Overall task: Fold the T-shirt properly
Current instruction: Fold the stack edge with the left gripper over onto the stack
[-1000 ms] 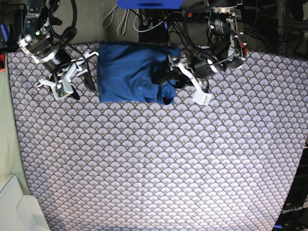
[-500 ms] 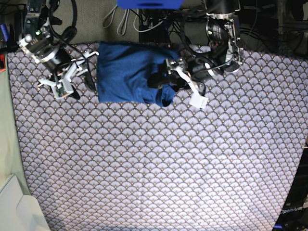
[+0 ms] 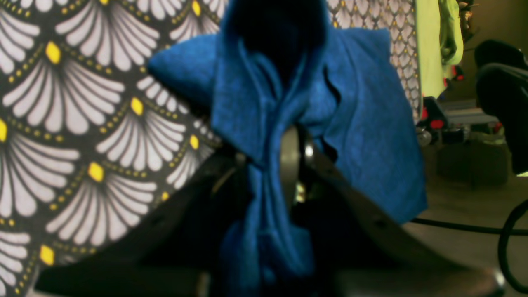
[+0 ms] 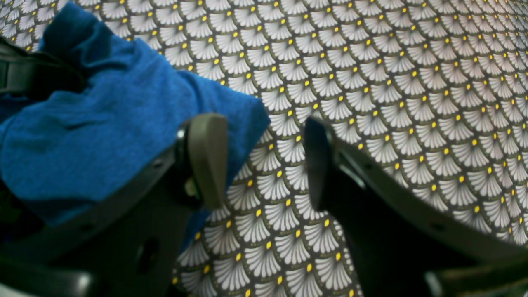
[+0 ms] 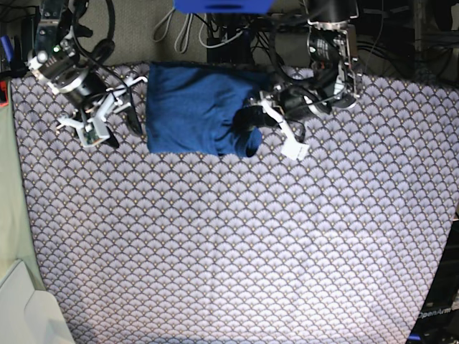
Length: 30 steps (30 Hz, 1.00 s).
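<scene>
Our left gripper (image 3: 268, 173) is clamped on a bunched fold of the plain medium-blue knit T-shirt (image 5: 193, 107), which lies at the far side of the scallop-patterned lavender-white table cover (image 5: 237, 244). Our right gripper (image 4: 264, 163) hangs with fingers apart beside the shirt's edge.

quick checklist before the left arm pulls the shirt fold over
1. Left hand shut on cloth: ok, a bunch of the T-shirt is pinched between its fingers.
2. Grip on one neat edge: not ok, the cloth is gathered in folds.
3. Right hand free of fabric: ok, open, with only the table cover between its fingers.
4. Right hand clear of the shirt: cannot tell, one finger sits right at the shirt's edge.
5. Rest of the shirt lying flat: ok in the base view.
</scene>
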Motion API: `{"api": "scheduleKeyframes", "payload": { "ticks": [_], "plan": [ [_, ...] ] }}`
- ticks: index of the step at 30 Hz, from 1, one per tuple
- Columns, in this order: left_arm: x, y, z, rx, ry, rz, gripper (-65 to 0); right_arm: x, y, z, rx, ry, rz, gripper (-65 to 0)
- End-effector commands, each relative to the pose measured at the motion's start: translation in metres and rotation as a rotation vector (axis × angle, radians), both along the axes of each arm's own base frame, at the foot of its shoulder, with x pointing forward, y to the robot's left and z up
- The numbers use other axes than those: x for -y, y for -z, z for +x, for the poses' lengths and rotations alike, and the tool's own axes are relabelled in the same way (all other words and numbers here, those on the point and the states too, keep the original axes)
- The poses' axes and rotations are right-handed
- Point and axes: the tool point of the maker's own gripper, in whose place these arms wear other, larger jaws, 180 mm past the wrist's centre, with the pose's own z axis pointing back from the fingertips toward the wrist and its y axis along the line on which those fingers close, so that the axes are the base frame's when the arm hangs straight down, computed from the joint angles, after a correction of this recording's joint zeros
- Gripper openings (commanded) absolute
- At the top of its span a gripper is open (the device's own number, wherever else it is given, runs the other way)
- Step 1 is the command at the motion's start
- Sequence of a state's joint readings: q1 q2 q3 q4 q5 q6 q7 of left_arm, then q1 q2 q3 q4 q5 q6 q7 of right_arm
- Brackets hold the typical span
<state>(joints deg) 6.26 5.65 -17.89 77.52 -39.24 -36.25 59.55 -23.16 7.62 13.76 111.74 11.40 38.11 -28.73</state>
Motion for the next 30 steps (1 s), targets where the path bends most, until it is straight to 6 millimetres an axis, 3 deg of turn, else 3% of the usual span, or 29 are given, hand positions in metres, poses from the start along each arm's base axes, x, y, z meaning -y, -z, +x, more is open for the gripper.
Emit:
{"api": "scheduleKeyframes", "payload": {
  "ticks": [1,8,18,30],
  "plan": [
    [-0.004,-0.009,0.010,0.026,-0.023,-0.007,-61.3,-0.002,-0.012,0.005,0.046,-0.012,0.016,-34.1],
    [-0.008,-0.017,0.028,0.036,-0.045,0.003,-61.1,-0.001,-0.012,0.005,0.046,-0.010,0.014,-34.1],
    [0.037,-0.046,0.052,0.157,0.180,0.054,-61.2,0.002,-0.013,0.006,0.049,-0.008,0.003,-34.1],
    [0.080,-0.071,0.090,0.321,0.493,0.398,-61.2,0.080,-0.033,0.012,0.107,0.191,-0.090,-34.1]
  ]
}}
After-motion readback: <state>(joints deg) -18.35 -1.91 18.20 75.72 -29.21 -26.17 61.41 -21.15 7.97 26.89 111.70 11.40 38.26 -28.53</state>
